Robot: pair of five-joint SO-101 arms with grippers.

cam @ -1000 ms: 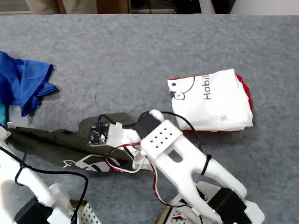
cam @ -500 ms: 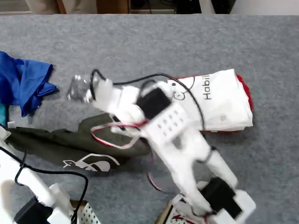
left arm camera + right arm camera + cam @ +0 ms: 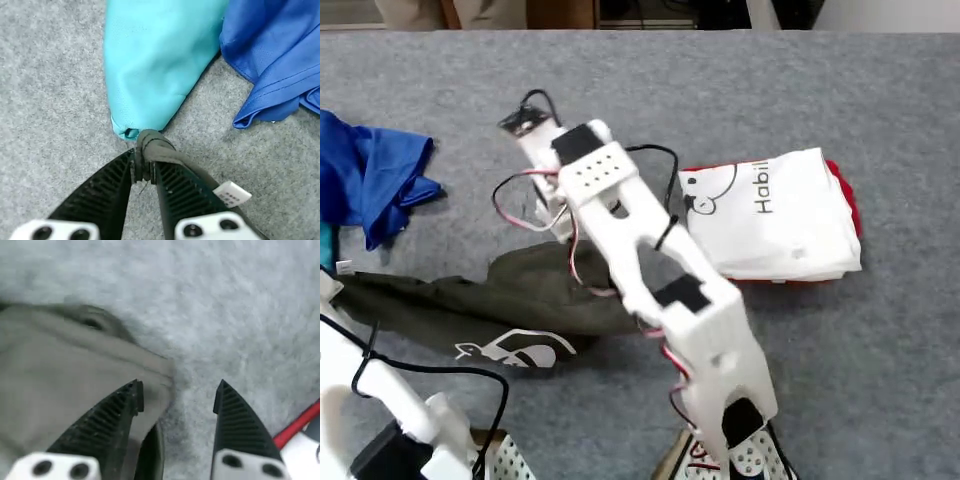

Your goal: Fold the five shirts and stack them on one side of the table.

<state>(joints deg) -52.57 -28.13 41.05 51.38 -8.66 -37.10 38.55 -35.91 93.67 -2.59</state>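
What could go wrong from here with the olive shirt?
1. The left gripper is shut on just a bunched corner of the olive shirt; a pull may slip it free.
2. The right gripper is open at the shirt's edge, one side over bare table; closing may catch little cloth.
3. The teal shirt lies against the pinched corner and may get dragged along.
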